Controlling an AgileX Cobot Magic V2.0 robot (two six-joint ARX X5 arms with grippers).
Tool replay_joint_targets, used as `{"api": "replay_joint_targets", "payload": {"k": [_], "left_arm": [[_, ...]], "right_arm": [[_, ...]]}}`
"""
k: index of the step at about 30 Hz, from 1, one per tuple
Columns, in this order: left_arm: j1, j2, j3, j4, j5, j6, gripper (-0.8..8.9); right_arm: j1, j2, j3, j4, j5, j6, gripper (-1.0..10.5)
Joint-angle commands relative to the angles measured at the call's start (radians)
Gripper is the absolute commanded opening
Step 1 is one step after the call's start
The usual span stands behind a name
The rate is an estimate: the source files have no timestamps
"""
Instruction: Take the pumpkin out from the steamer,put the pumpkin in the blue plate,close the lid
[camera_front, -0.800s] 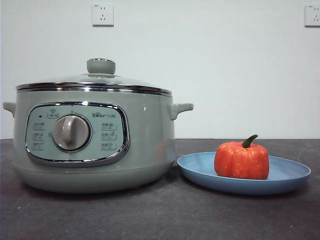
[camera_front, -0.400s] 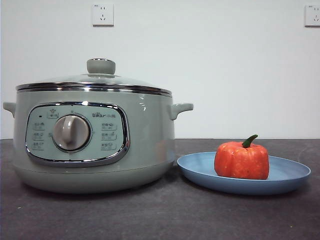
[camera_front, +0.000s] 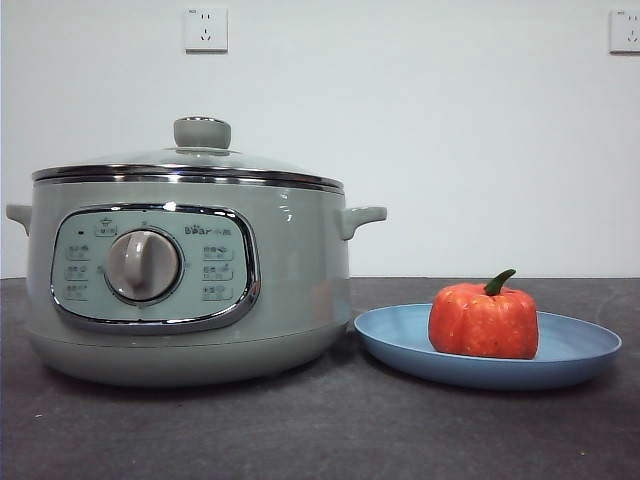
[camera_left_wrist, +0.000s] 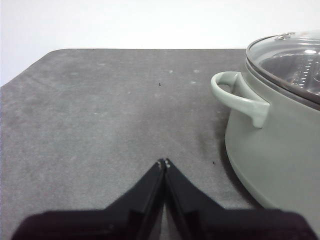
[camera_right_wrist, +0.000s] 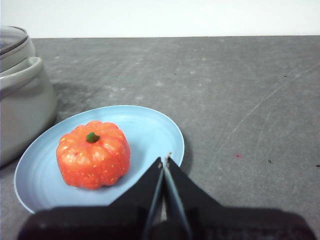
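Both arms are withdrawn from the work area and neither appears in the front view. The left gripper (camera_left_wrist: 164, 162) hangs above the dark table (camera_left_wrist: 100, 110) beside the steamer (camera_left_wrist: 270, 150), its 2 jaws clenched tip to tip and grasping nothing. The right gripper (camera_right_wrist: 164, 159) hangs at the near rim of the blue plate (camera_right_wrist: 150, 130), its 2 jaws likewise pressed together and empty, just beside the pumpkin (camera_right_wrist: 93, 154) but not touching it. The pumpkin (camera_front: 484, 318) sits upright in the blue plate (camera_front: 400, 340), stem up, slightly toward the plate's steamer side in the right wrist view. The lid (camera_front: 190, 160) is seated flat on the steamer (camera_front: 300, 290), its chrome rim level all round and the knob (camera_front: 202, 132) upright. The plate's edge lies just beside the steamer base; contact cannot be confirmed. Bare table extends beyond the steamer's side handle (camera_left_wrist: 237, 95) on the left arm's side, and past the plate on the right arm's side. Compared with the front views 1.0 s and 0.5 s earlier, nothing has shifted: steamer, lid, plate and pumpkin occupy the same positions.
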Motion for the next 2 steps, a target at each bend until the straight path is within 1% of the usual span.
{"api": "replay_joint_targets", "payload": {"k": [1, 2], "left_arm": [[0.003, -0.003, -0.01, -0.012, 0.0, -0.003, -0.03], [0.003, -0.003, -0.01, -0.012, 0.0, -0.003, -0.03]], "right_arm": [[-0.003, 0.0, -0.013, 0.002, 0.002, 0.008, -0.1], [-0.003, 0.0, -0.013, 0.002, 0.002, 0.008, -0.1]]}}
